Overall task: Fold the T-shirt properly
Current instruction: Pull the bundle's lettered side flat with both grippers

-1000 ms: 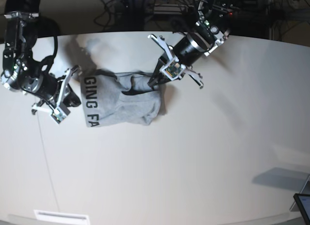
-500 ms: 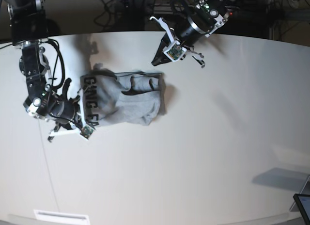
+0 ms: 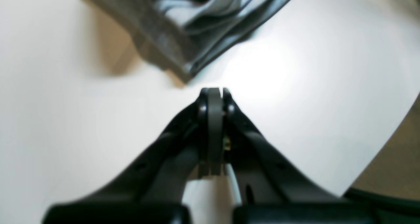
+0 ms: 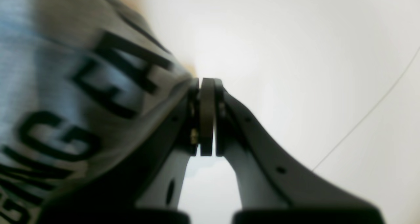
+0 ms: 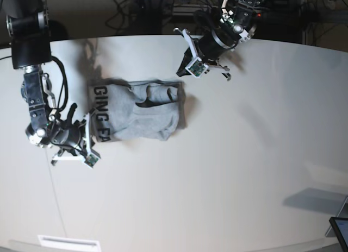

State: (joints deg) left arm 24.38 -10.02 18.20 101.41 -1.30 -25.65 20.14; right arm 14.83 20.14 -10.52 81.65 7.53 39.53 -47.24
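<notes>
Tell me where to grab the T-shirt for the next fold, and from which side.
Probably the lettered edge of the T-shirt, coming in from the right gripper side. That edge lies flat and straight; the far end near the left gripper is bunched and rumpled.

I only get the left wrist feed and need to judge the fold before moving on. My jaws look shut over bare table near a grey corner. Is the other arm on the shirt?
Observer: No. The right gripper is shut and empty, its tip beside the lettered edge of the T-shirt.
Operator: Which way up is the shirt?
Observer: In the base view, black letters show along the edge nearest the right gripper; the rest is plain grey.
Operator: Is the fold tidy?
Observer: Not quite. It lies bunched, with a dark opening gaping near the top, on the side of your left gripper.
</notes>
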